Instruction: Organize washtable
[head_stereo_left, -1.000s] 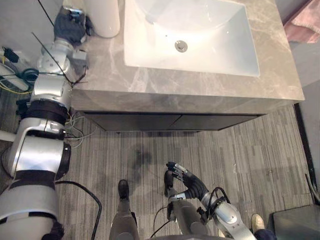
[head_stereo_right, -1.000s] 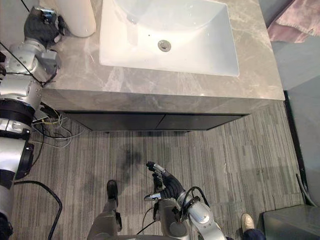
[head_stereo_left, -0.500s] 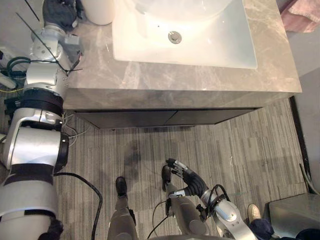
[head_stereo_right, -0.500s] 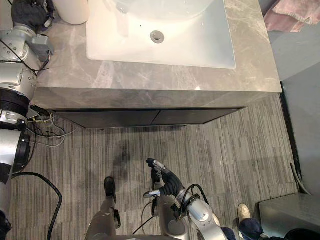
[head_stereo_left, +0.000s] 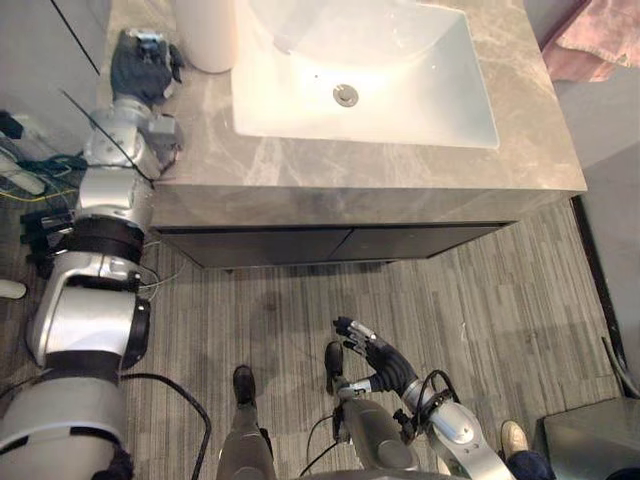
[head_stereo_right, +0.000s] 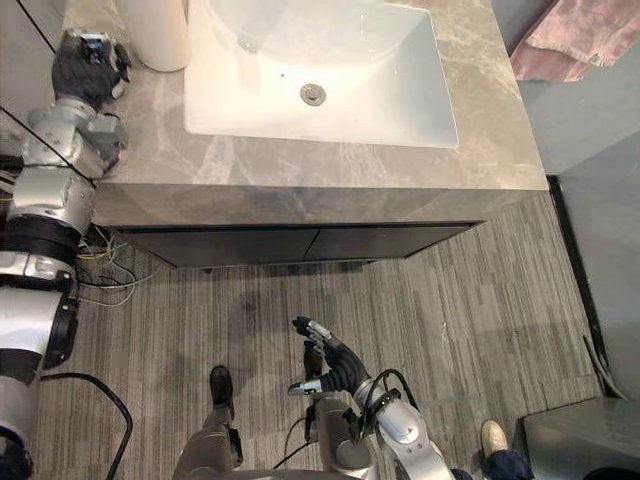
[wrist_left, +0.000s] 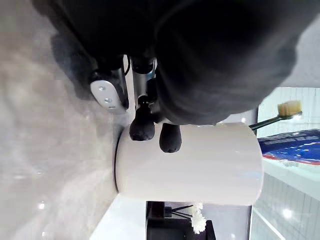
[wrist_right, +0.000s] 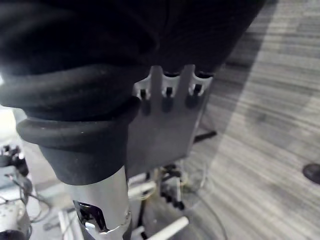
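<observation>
The whole view has slid a little since a moment ago, but nothing on the worktop (head_stereo_left: 300, 165) has changed place. The left hand (head_stereo_left: 142, 65) is still beside the white cup (head_stereo_left: 205, 35), and the right hand (head_stereo_left: 368, 355) still hangs low.

Nearest, the right hand is over the grey striped floor (head_stereo_left: 500, 280). Its fingers are loose and a little bent, and it holds nothing. A light shoe (head_stereo_left: 515, 437) shows near it.

Farther off is the dark cabinet (head_stereo_left: 340, 243), with the grey stone worktop on top of it.

At the far left corner of the worktop, the left hand rests next to the cup. It is not wrapped round the cup. Its dark fingertips (wrist_left: 170, 138) are near the cup's side and its thumb stays off it. The cup stands upright, just beside the white sink (head_stereo_left: 455, 95). A toothbrush (wrist_left: 280, 111) sticks out of the cup's top. The sink has a round drain (head_stereo_left: 346, 95) in the middle.

Past the worktop's far right corner lies a pink cloth (head_stereo_left: 600, 40).
</observation>
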